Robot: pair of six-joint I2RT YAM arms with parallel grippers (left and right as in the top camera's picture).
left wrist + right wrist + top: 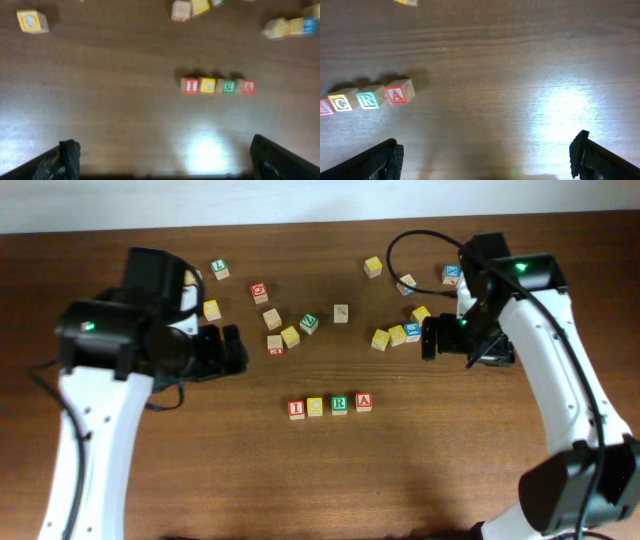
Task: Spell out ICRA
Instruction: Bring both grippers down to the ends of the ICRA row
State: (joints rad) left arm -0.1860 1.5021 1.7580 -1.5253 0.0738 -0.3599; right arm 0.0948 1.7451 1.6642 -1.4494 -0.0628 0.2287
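Note:
Four letter blocks stand in a row at the table's middle: a red I block [296,409], a yellow C block [315,407], a green R block [339,405] and a red A block [364,402]. The row also shows in the left wrist view [218,86] and the right wrist view [367,98]. My left gripper [232,350] is open and empty, up and left of the row. My right gripper [432,338] is open and empty, up and right of the row.
Several loose letter blocks lie scattered along the far half of the table, such as a red one [259,292], a green one [309,323], and a yellow one [372,266]. A cluster of blocks [398,335] sits close beside my right gripper.

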